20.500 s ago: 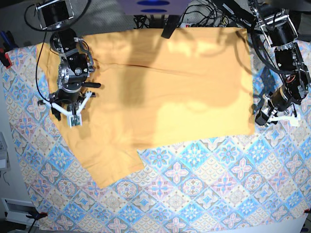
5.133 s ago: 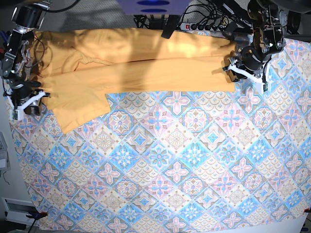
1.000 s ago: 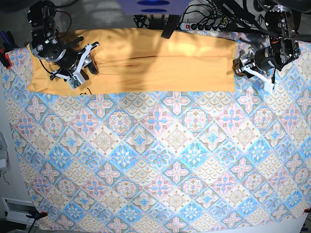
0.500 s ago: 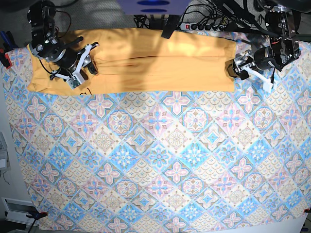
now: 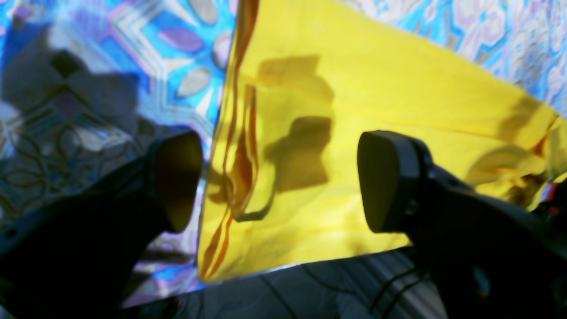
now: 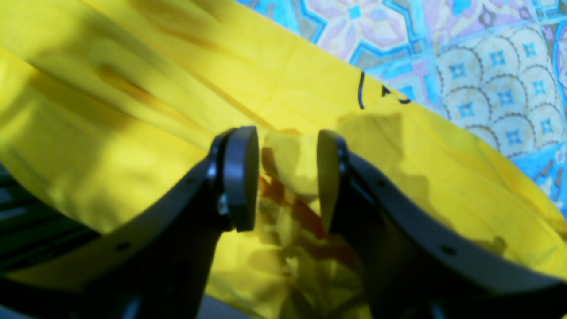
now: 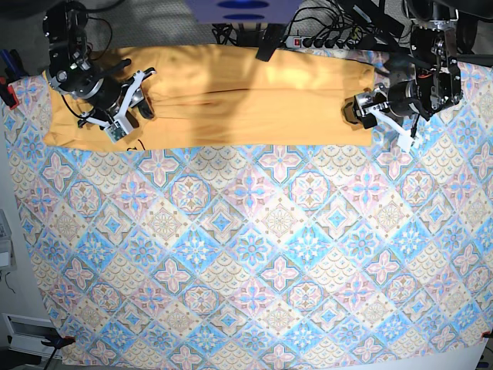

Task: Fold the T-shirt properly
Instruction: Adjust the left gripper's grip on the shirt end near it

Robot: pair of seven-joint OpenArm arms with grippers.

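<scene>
The yellow-orange T-shirt [image 7: 246, 100] lies folded into a long strip along the far edge of the table. Black lettering [image 6: 381, 95] peeks out at its near-left edge. My right gripper [image 7: 137, 108] sits on the strip's left part. In the right wrist view the right gripper [image 6: 288, 177] has its jaws close together, with a raised fold of the T-shirt [image 6: 133, 88] between them. My left gripper [image 7: 360, 116] is at the strip's right end. In the left wrist view the left gripper [image 5: 281, 181] is wide open, its fingers either side of the T-shirt's [image 5: 376, 88] side edge.
A blue-pink tile-patterned cloth [image 7: 254, 254] covers the table. Cables and a power strip [image 7: 308, 40] lie just behind the shirt at the table's far edge. A red clamp [image 7: 8, 94] sits at the left edge.
My left gripper has moved left from beside the shirt onto its right end. My right gripper has stayed in place on the left part.
</scene>
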